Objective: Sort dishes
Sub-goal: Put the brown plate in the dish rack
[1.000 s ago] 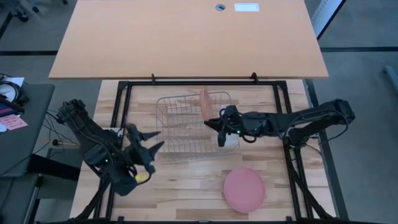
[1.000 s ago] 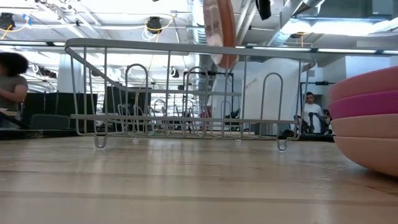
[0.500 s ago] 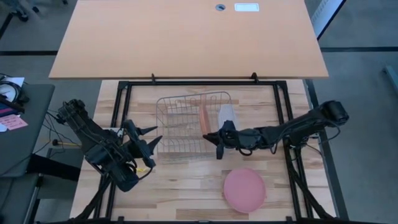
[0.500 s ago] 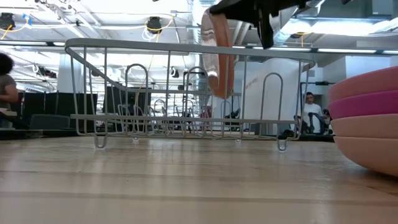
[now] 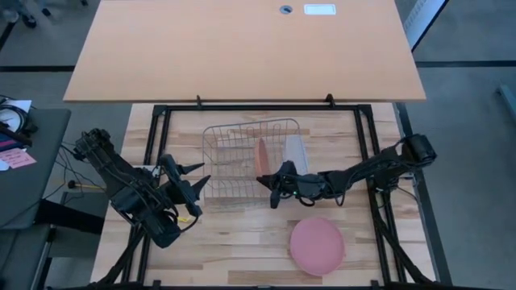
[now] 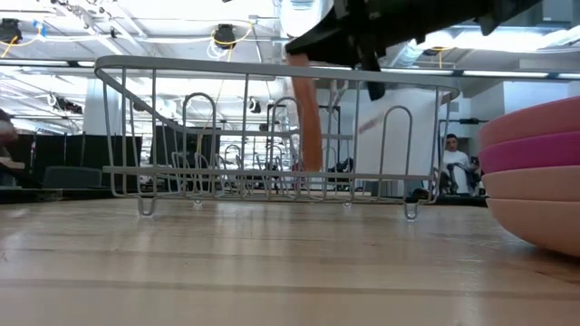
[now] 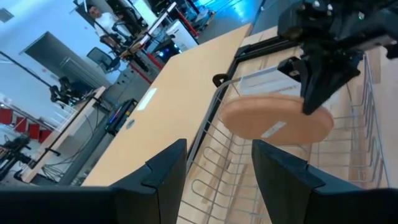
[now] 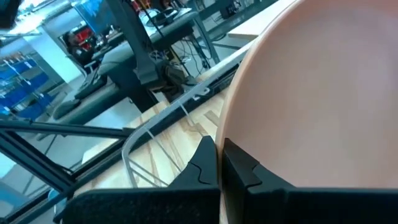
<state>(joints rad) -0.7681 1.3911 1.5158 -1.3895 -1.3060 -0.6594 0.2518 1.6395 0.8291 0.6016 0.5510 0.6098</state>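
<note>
A salmon-orange plate (image 5: 260,157) stands on edge inside the wire rack (image 5: 230,157), with my right gripper (image 5: 271,179) shut on it. In the low view the plate (image 6: 307,122) reaches down from the gripper (image 6: 313,43) to about the rack's lower wires; whether it touches them I cannot tell. My left gripper (image 5: 193,181) is open with nothing between its fingers, just off the rack's left side, and looks at the plate (image 7: 277,118). A stack of pink, magenta and salmon plates (image 6: 535,181) rests flat on the table near the front edge (image 5: 317,246). My right gripper pinches the plate's rim (image 8: 229,134) between its two fingers (image 8: 208,163), at the plate's upper near part. The fingers come about level from the table's right. The plate hangs on edge below them, its lower part within the rack.
A translucent tub (image 5: 296,151) lies in the rack's right end, close to the held plate. The rack's wire walls (image 6: 181,127) and upright prongs surround the plate. A larger orange table (image 5: 242,48) stands beyond the far edge. People show in the room behind.
My right gripper has come down and a little toward the table's near and left side, still shut on the salmon plate. The plate, which hung above the rack's rim, has sunk on edge into the rack. My left gripper has turned slightly in place.
</note>
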